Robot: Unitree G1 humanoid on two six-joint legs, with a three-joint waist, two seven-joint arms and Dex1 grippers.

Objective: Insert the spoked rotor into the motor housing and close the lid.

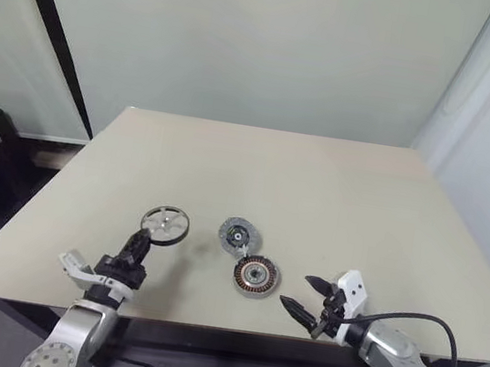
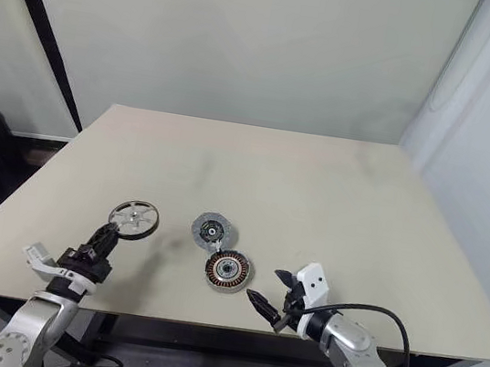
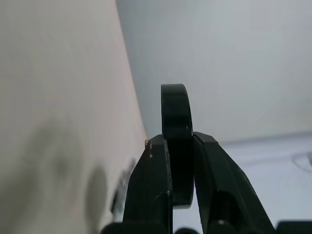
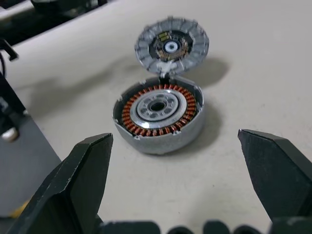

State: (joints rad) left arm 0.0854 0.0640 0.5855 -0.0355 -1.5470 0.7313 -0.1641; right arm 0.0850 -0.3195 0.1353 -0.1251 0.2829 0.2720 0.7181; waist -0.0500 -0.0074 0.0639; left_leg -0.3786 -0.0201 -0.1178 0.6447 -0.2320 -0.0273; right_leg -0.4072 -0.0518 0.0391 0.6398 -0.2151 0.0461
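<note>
Copper windings inside the motor housing (image 4: 158, 114) and the lid (image 4: 171, 45) hinged upright behind it are resolved in the right wrist view. The housing lies just beyond the wide-open right gripper (image 4: 183, 185). The spoked rotor (image 1: 165, 224) is pinched by its rim in the left gripper (image 1: 136, 243), above the table (image 1: 318, 185).

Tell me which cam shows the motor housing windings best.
Right wrist view: the motor housing sits close between the open right tool's fingers, copper windings clearly visible, with the lid standing open behind it. In the two eye views it is a small disc on the table. The left wrist view looks at the spoked rotor's edge.
</note>
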